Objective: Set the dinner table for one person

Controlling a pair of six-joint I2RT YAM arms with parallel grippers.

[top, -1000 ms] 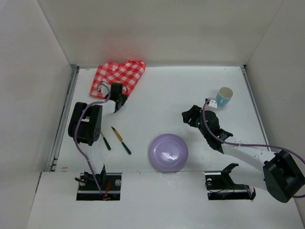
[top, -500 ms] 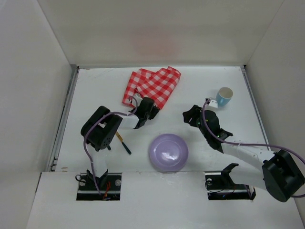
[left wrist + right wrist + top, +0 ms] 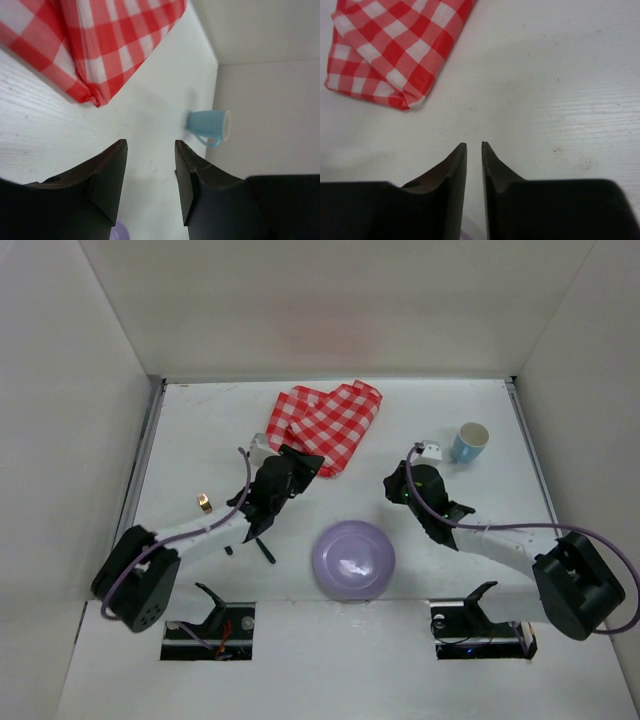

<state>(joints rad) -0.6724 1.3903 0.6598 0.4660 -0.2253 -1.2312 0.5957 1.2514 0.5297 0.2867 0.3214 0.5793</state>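
Dinner table [image 3: 200, 440], spread white beneath and ahead of both sets of jaws.
Showed left gripper [image 3: 150, 145] with jaws apart on nothing, checkered cloth [image 3: 100, 40] just ahead to their left, blue cup [image 3: 210, 125] farther ahead to their right. Showed right gripper [image 3: 473, 145] with jaws nearly together, thin slit between, nothing held, cloth corner ahead-left, purple plate [image 3: 352, 558] just behind.
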